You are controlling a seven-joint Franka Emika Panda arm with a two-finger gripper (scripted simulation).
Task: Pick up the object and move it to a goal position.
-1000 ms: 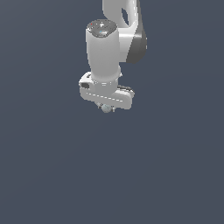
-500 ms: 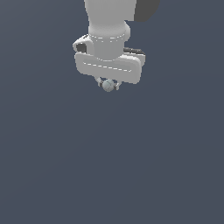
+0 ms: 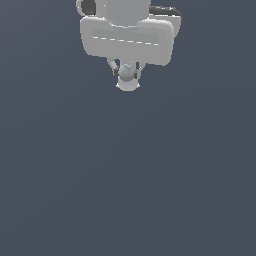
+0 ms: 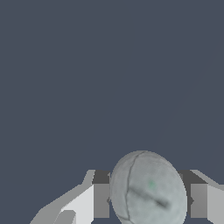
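Claw (image 3: 127, 74) pinched on ball (image 3: 126, 72), fingers (image 4: 87, 202) pressed to both sides. Ball centred between fingertips, directly under palm, off any surface. No goal marker visible. Round, so no long axis to align.

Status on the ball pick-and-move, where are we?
Done: the pick. The ball sits clamped between the fingers of the gripper, clear of the ground in the exterior view. In hand: the carry. Left: reaching the goal; no goal marker shows in either view, so I cannot tell how close it is.
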